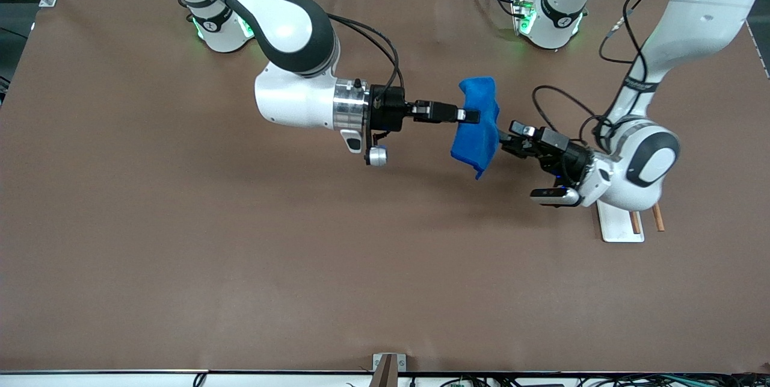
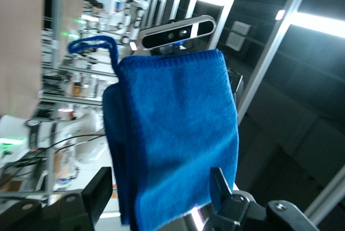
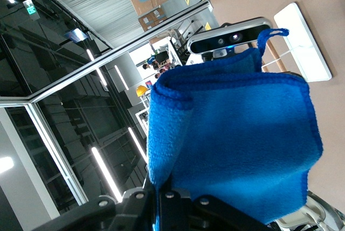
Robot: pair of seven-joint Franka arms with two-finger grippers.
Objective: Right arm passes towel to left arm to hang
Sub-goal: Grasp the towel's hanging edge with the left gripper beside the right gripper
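The right arm (image 1: 283, 32) reached out from its base over the middle of the brown counter (image 1: 180, 254), and the right gripper (image 1: 466, 115) had its jaws clamped tight on one edge of the towel (image 1: 478, 128), which hung folded in the air between the two arms, clear of the counter. On the towel's other edge sat the left gripper (image 1: 508, 141), coming in from the left arm (image 1: 646, 158); in the left wrist view its jaws stood apart on either side of the cloth's lower edge, straddling it without yet pinching it. So the lift and the carry looked done, and the handover was just at its meeting point. Left to do, as I judged it: the left jaws closing, the right ones letting go, then hanging the towel on the white rack (image 1: 619, 221) half hidden under the left arm.
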